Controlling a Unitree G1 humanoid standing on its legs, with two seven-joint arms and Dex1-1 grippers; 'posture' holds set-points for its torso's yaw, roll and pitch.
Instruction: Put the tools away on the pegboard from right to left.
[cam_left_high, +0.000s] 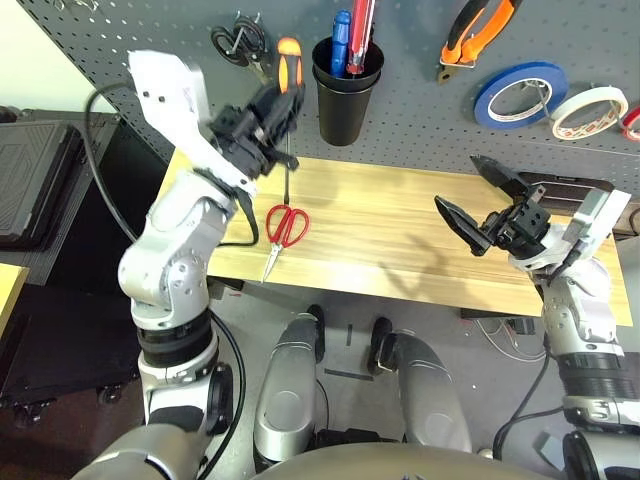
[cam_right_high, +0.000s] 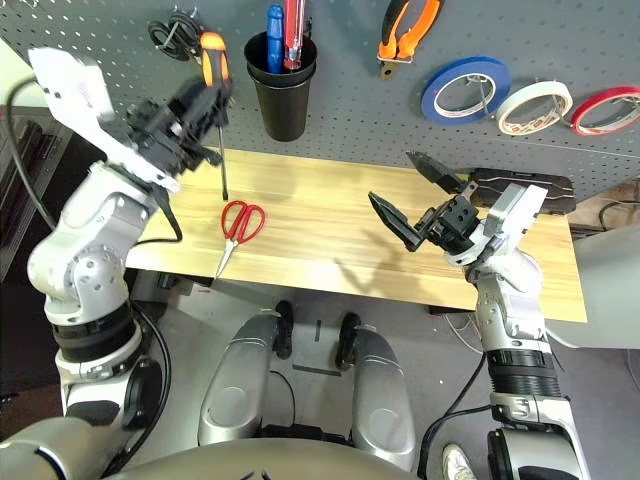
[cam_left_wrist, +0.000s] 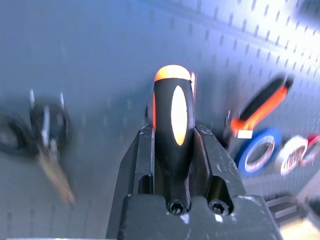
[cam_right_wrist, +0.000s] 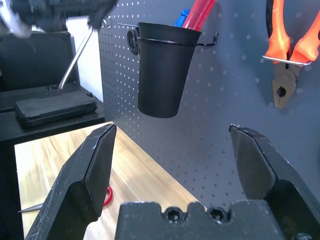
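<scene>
Screwdriver (cam_right_high: 214, 88) is sitting pinched by its handle in my left gripper (cam_left_high: 262, 120), shaft hanging below — rigid, light, slick plastic. Cup holder (cam_left_high: 347, 95) is waiting just beside; my right gripper (cam_right_high: 412, 196) is hanging spread.

Matt perforated pegboard (cam_left_high: 420, 120), pale wood-grain table (cam_left_high: 400, 240), glossy plastic screwdriver (cam_left_wrist: 172, 120) handle w/ metal shaft

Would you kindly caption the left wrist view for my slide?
Left gripper clamps the orange-and-black screwdriver handle before the pegboard.
</scene>
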